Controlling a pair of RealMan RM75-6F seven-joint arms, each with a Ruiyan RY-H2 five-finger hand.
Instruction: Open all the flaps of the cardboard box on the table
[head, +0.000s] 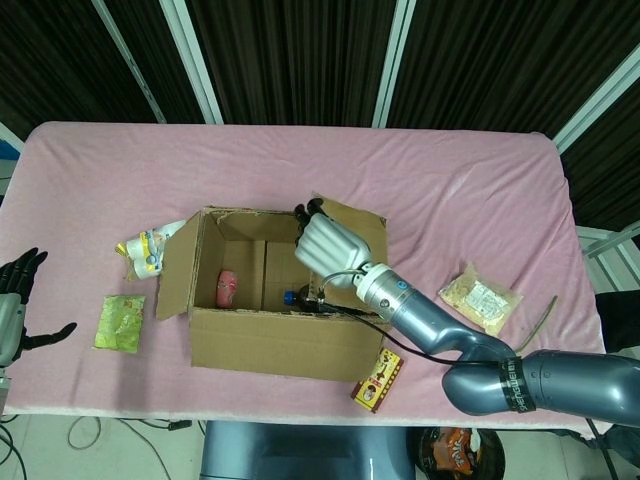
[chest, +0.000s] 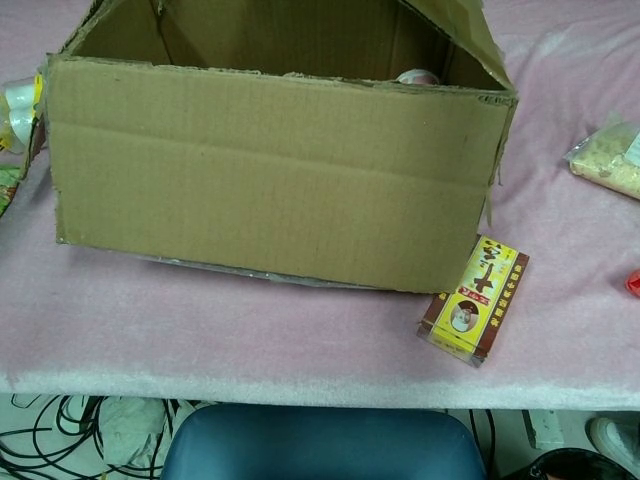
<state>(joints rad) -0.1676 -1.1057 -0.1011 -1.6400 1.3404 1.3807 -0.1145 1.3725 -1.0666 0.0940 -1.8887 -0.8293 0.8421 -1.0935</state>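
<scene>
Right arm (head: 470, 355) is glossy blue-grey metal with a black band at the joint; right hand (head: 332, 245) has a pale silvery shell, thin black cable trailing. Left hand (head: 15, 290) has black fingers (head: 25, 265).

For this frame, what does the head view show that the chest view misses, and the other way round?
Only the head view shows the right hand at the box's right flap, the left hand off the table's left edge, the pink item inside and the whole green packet. Both views show the blue chair and floor cables. Both show the cardboard box and the yellow-red carton.
</scene>
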